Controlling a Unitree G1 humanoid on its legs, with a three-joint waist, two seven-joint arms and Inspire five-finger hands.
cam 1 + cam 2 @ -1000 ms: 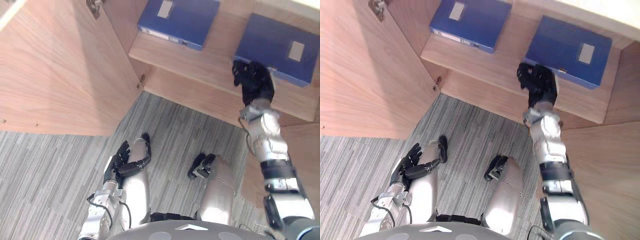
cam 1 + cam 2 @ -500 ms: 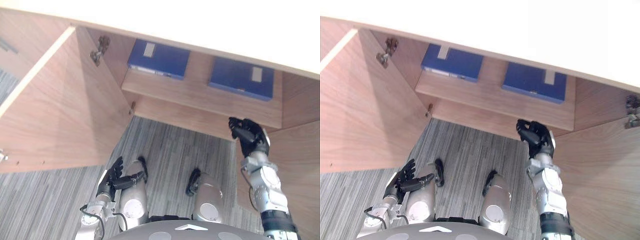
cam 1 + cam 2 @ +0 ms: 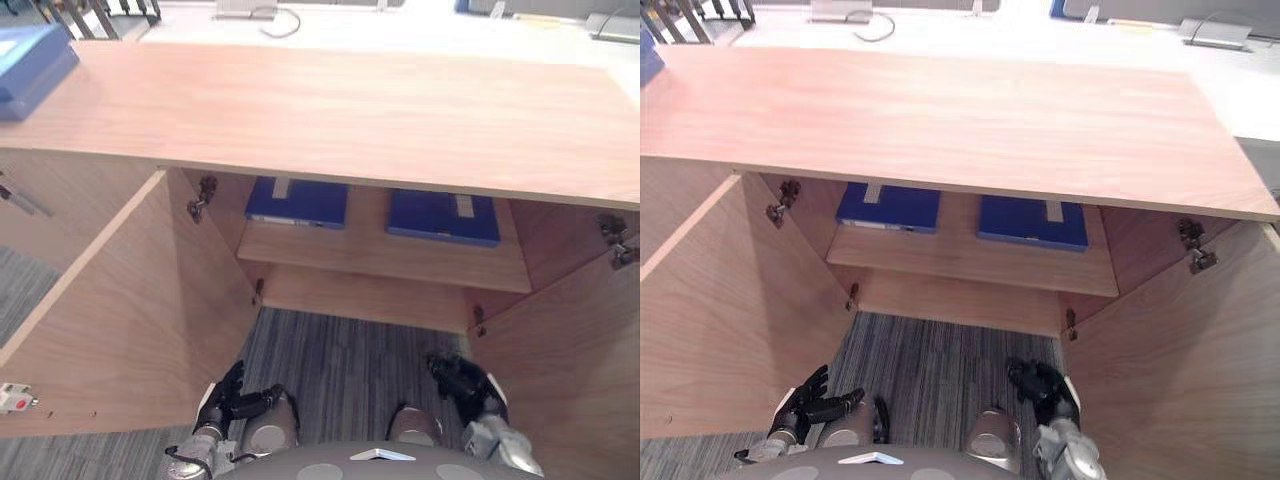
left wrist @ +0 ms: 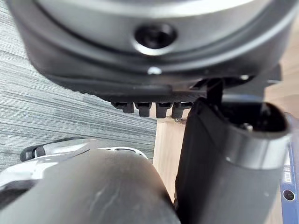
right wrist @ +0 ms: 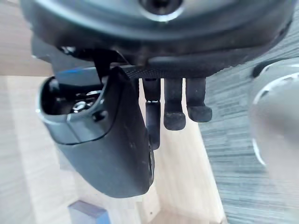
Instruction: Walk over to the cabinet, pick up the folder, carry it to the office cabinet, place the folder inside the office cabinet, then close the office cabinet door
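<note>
In the left eye view, two blue folders are lying flat on the shelf (image 3: 380, 258) inside the cabinet (image 3: 320, 110): the left folder (image 3: 297, 201) and the right folder (image 3: 443, 216). Both doors are standing open.

In the right eye view, the left hand (image 3: 802, 404) and right hand (image 3: 1040, 382) are being held low over the floor (image 3: 940, 355), well apart from the shelf.

In the left wrist view, the left hand's fingers (image 4: 144, 108) are showing relaxed, grasping nothing.

In the right wrist view, the right hand's fingers (image 5: 174, 111) are hanging loose and apart, grasping nothing.

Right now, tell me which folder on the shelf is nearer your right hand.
The folder on the shelf's right side, ahead of the right hand. The other folder lies at the shelf's left end, farther off.
</note>
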